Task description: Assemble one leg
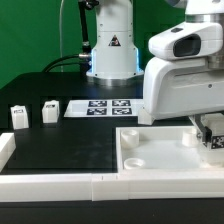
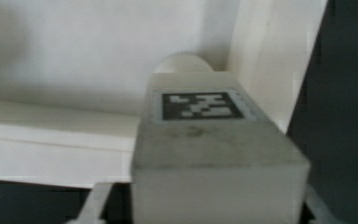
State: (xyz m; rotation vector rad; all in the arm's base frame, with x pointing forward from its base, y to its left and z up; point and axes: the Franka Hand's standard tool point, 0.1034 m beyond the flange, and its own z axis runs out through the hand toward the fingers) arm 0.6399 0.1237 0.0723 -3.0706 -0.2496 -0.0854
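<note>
Gripper (image 1: 213,143): low at exterior view's right, over right edge of white panel (image 1: 150,155), clamped on leg (image 2: 211,145). Wrist view: leg close to camera, tagged face showing, rounded end toward panel. Finger contact itself hard to make out. Two other legs (image 1: 20,116) (image 1: 49,112): upright on black table (image 1: 70,150), exterior view's left, well apart from panel. Marker board (image 1: 105,106): flat, near robot base (image 1: 110,50).

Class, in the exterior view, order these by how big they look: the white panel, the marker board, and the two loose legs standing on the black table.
1. White panel.
2. Marker board.
3. Outer leg and inner leg, nearer the board: they look alike, so tied.
</note>
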